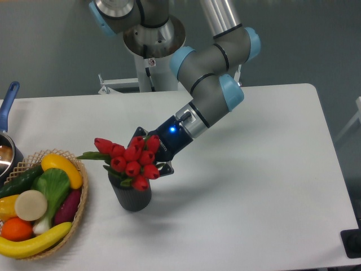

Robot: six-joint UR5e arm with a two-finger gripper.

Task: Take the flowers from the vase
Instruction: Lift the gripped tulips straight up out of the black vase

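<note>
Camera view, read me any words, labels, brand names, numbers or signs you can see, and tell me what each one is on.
White lettering on the dark body of the gripper, beside the flowers: too small and blurred to read.
Small red and white sticker on the robot's base column: too small to read.
Nothing readable on the vase, the basket or the table.
</note>
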